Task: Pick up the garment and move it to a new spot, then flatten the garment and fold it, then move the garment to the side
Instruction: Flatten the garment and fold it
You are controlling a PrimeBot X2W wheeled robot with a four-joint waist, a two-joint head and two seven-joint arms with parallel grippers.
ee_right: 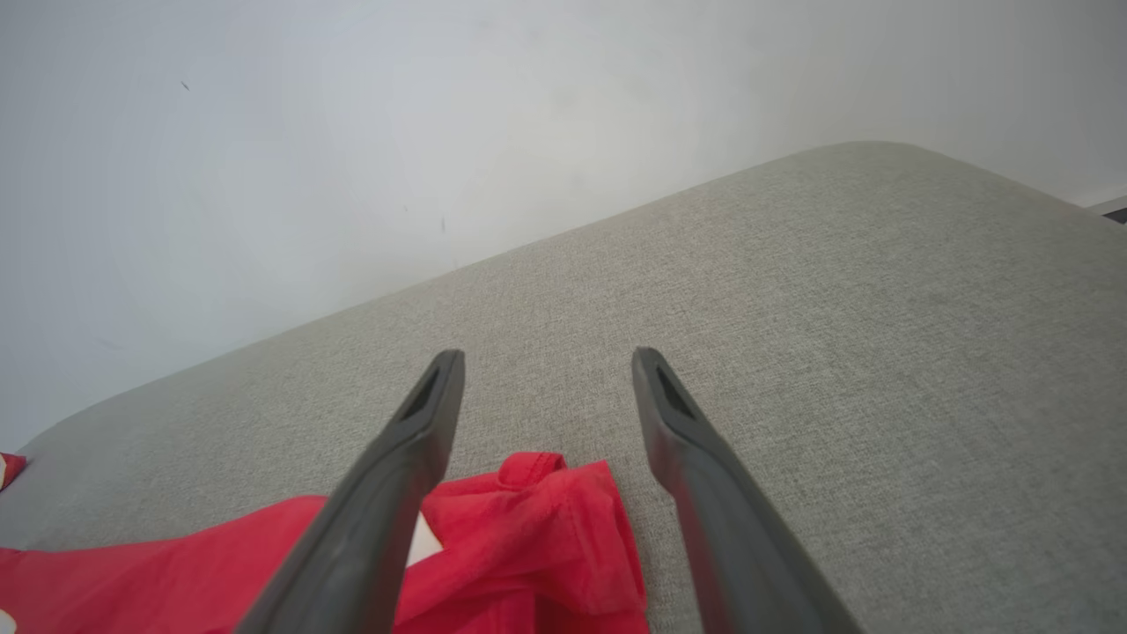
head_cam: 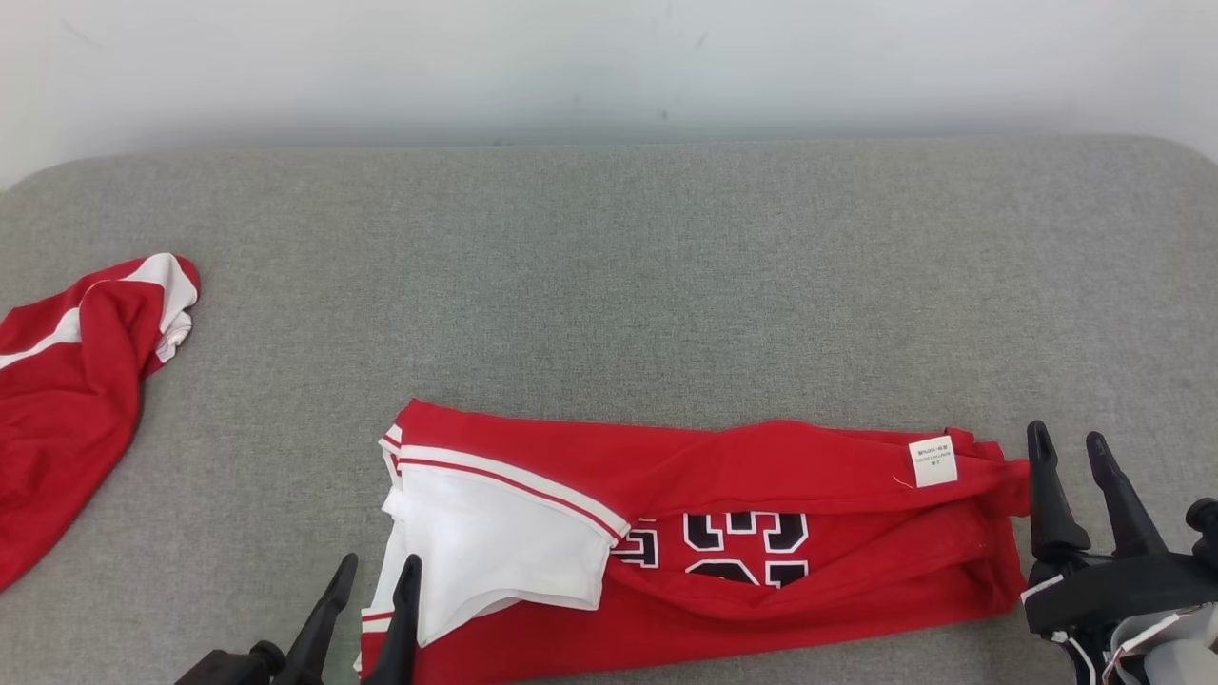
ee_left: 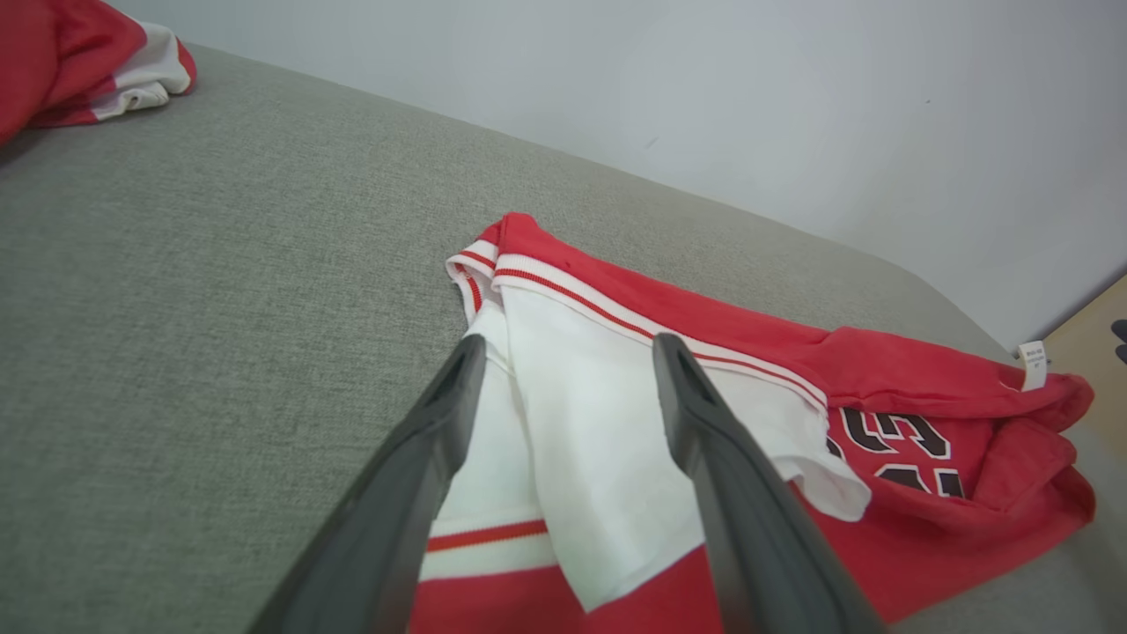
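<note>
A red garment (head_cam: 761, 495) with white panels, black numerals and a white label lies folded into a long band near the front edge of the grey surface. My left gripper (head_cam: 379, 571) is open at its left end, fingers above the white panel (ee_left: 581, 414). At the band's right end my right gripper (head_cam: 1070, 440) stands open, just beside the red corner (ee_right: 537, 519). Neither holds any cloth.
A second red and white garment (head_cam: 76, 390) lies crumpled at the far left of the grey padded surface (head_cam: 609, 266). A pale wall (head_cam: 609, 57) rises behind the surface. A strip of wooden floor (ee_left: 1096, 326) shows past its right end.
</note>
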